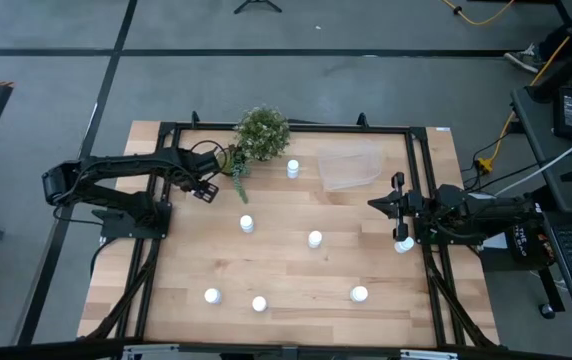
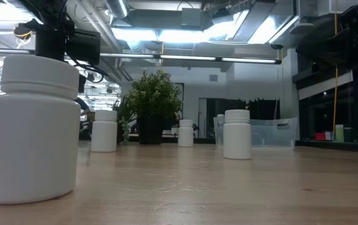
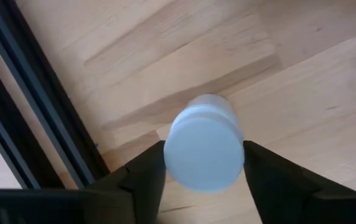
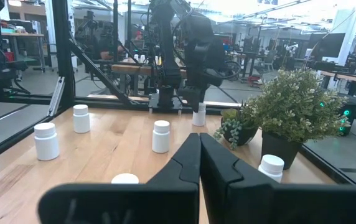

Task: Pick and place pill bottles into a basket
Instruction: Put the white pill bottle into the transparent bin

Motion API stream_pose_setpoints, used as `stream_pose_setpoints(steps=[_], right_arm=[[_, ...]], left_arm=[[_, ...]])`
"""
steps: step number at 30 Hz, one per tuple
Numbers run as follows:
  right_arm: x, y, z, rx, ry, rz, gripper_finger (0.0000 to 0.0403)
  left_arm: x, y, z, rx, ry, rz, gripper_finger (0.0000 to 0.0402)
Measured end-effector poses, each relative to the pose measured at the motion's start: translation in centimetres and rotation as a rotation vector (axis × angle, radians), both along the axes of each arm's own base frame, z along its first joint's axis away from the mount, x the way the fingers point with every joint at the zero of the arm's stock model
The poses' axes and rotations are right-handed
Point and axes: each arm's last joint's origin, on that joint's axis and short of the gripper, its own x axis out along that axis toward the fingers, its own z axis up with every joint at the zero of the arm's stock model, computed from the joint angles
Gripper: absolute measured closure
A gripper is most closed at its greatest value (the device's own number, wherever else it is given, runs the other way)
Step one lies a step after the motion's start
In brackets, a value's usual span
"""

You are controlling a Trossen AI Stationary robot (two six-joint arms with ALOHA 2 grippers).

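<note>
Several white pill bottles stand on their bases on the wooden table, among them one near the plant (image 1: 293, 168), one mid-table (image 1: 314, 239) and one near the front (image 1: 259, 303). The transparent basket (image 1: 351, 168) sits at the far right; it also shows in the low view (image 2: 273, 131). My left gripper (image 1: 204, 190) is just left of the potted plant (image 1: 262, 133), shut on a pill bottle (image 3: 204, 149) that the gripper hides in the high view. My right gripper (image 1: 376, 203) is shut and empty at the table's right side, with a bottle (image 1: 404, 244) beside its arm. My left gripper pinches the bottle between its two fingers (image 3: 147, 171), one on each side of the white cap (image 3: 184, 155) at the bottle's top. The fingers come from above, pointing down. The bottle stands upright under them; whether its base rests on the table I cannot tell.
A black frame rail (image 1: 156, 200) runs along the table's left side close to my left gripper, and another rail (image 1: 428, 160) along the right. The potted plant stands at the far edge. Open wood lies between the bottles mid-table.
</note>
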Motion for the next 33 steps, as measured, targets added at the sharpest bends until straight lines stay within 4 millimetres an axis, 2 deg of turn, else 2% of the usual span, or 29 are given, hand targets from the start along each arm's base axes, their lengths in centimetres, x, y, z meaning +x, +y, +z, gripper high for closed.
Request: stream_pose_setpoints(steps=[5, 19, 33], right_arm=[[0.0, 0.0, 0.0, 0.000, 0.000, 0.000, 0.0398], [0.0, 0.0, 0.0, 0.000, 0.000, 0.000, 0.0398], [0.0, -0.2, 0.0, -0.016, 0.002, -0.078, 0.0398]], left_arm=[[0.0, 0.0, 0.1, 0.003, 0.000, -0.028, 0.0248], [0.9, -0.4, 0.3, -0.048, -0.057, -0.158, 0.0248], [4.2, -2.2, 4.5, 0.015, -0.200, -0.437, 0.0248]])
